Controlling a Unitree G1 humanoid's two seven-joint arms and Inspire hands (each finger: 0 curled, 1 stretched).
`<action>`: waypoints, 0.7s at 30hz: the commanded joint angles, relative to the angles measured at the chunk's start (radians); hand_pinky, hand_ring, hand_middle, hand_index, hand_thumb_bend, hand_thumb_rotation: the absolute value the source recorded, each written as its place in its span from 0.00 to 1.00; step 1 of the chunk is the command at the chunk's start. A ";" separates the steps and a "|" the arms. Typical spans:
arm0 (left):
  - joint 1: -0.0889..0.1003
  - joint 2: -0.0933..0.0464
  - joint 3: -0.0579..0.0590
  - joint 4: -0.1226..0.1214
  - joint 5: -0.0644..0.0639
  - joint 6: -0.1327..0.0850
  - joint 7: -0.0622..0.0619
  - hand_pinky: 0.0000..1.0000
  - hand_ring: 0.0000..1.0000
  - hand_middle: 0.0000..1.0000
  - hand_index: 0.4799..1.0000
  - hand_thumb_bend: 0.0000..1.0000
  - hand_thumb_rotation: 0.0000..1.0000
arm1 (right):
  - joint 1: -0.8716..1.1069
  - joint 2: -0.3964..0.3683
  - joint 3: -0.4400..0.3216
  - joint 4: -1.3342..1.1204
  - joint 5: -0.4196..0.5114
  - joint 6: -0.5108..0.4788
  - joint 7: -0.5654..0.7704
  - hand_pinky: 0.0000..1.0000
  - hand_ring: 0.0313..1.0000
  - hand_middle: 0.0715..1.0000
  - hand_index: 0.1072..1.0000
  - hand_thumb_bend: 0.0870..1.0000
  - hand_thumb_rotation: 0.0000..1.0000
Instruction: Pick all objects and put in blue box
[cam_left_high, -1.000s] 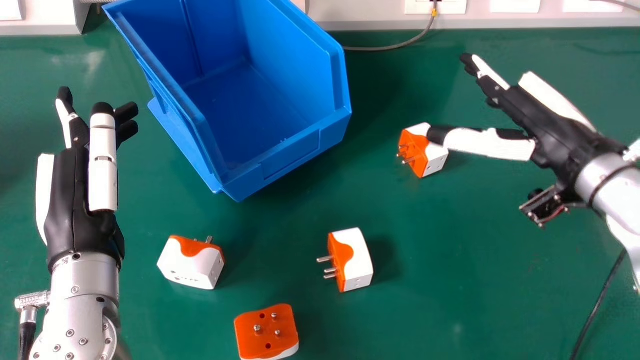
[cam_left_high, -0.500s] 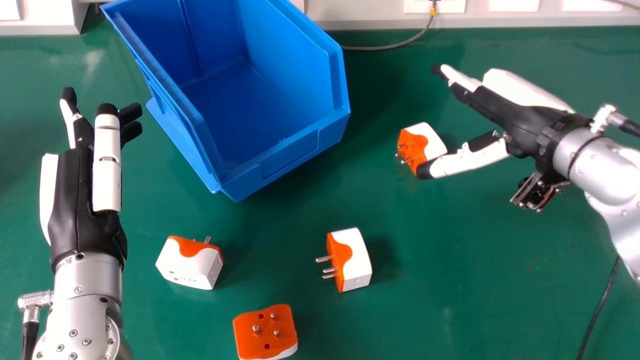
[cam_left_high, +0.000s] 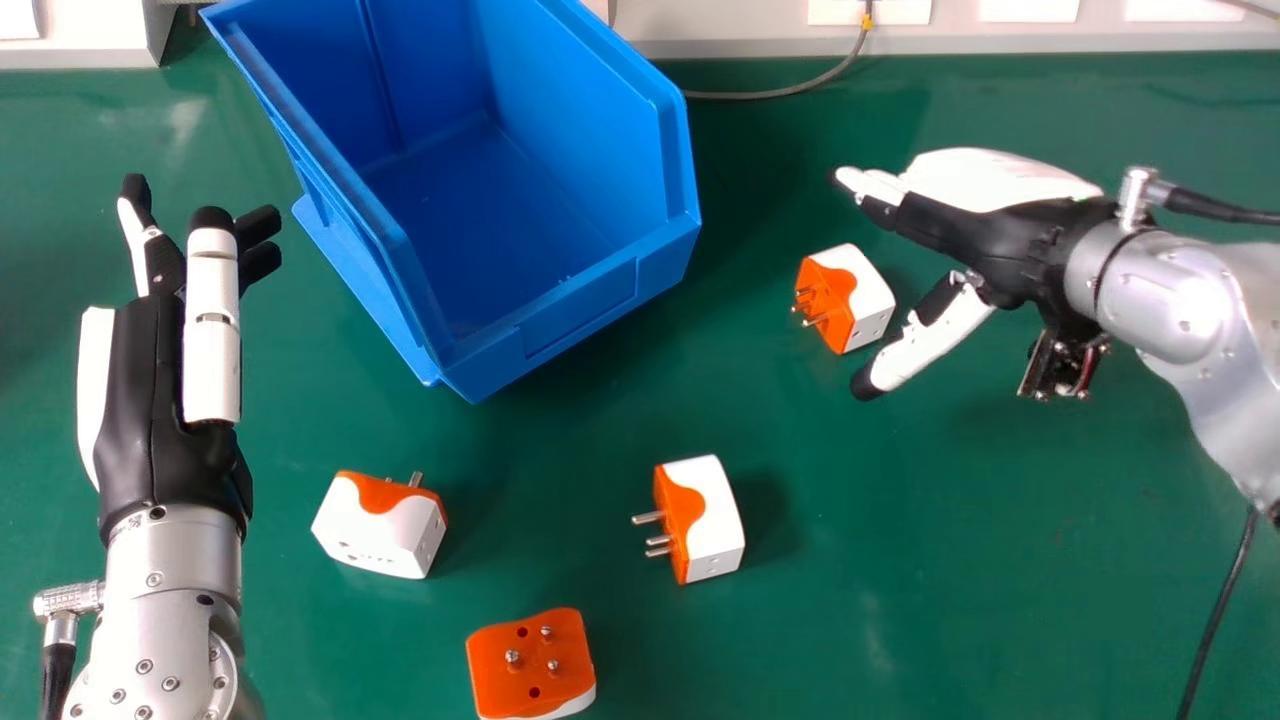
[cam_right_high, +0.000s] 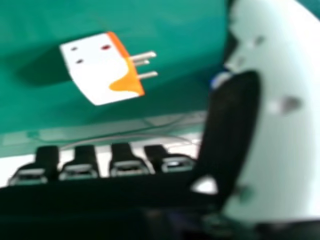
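Blue box (cam_left_high: 582, 312) (open-topped, handily), with four plug adapters (cam_left_high: 714, 515) outside it

No readable text, no legible labels or brands, no numbers or signs that can be read

Bright light, soft-edged shadows and faint, pale patches of glare on the green tabletop (cam_left_high: 980, 600)

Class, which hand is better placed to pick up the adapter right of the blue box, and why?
Probably the right hand: its open fingers and thumb are close beside that adapter, while the left hand is off to the left of the box.
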 joint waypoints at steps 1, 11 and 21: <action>-0.002 0.008 0.005 -0.023 -0.004 -0.015 -0.007 1.00 0.86 0.85 1.00 0.22 1.00 | -0.059 -0.012 0.014 0.031 -0.024 -0.036 -0.034 0.97 1.00 1.00 0.99 0.63 0.27; 0.003 0.008 0.007 -0.024 0.002 -0.021 -0.013 1.00 0.86 0.85 1.00 0.23 1.00 | -0.154 0.010 0.104 0.208 -0.138 -0.136 -0.160 0.97 1.00 1.00 0.97 0.62 0.23; 0.007 0.003 0.003 -0.030 0.008 -0.017 -0.011 1.00 0.86 0.85 1.00 0.23 1.00 | -0.240 0.062 0.206 0.361 -0.259 -0.171 -0.296 0.96 1.00 1.00 0.95 0.62 0.21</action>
